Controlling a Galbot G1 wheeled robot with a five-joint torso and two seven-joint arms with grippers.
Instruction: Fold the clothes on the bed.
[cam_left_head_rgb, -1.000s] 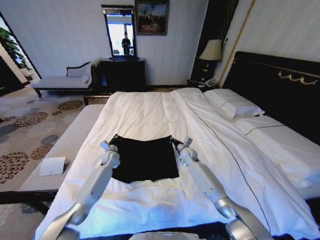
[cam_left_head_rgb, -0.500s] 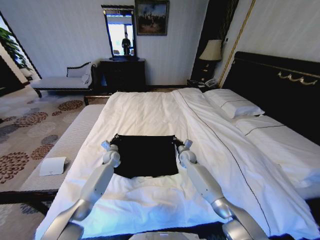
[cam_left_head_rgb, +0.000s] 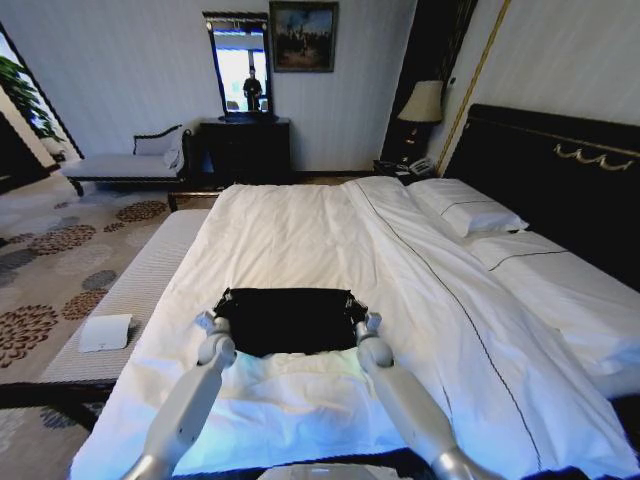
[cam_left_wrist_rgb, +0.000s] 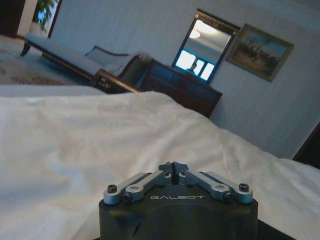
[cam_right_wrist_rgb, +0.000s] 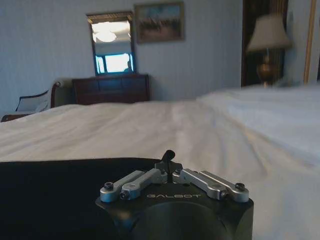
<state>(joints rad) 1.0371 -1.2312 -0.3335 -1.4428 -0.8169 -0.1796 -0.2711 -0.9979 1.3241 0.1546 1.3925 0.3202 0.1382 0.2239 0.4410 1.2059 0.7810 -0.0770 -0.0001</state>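
shirt: black shirt (cam_left_head_rgb: 290, 320) lies on the near half of the bed (cam_left_head_rgb: 300, 230), mid-width, a short wide band with its far edge lifted and doubled toward the robot
left pincer: left pincer (cam_left_head_rgb: 217, 303) at the shirt's far-left corner; fingers pressed together in the left wrist view (cam_left_wrist_rgb: 172, 169), judged pinching that corner though cloth in the grip is hard to make out
right pincer: right pincer (cam_left_head_rgb: 360, 305) at the far-right corner; fingers closed, a black tuft of shirt sticks up between them in the right wrist view (cam_right_wrist_rgb: 167, 159)
arms: both reach from the near edge, one each side of the shirt
progress: first fold under way, far part carried over the near part, not laid flat
left to do: lay the fold down, let go, probably fold again to a compact shape
risk: a corner could slip and skew the fold
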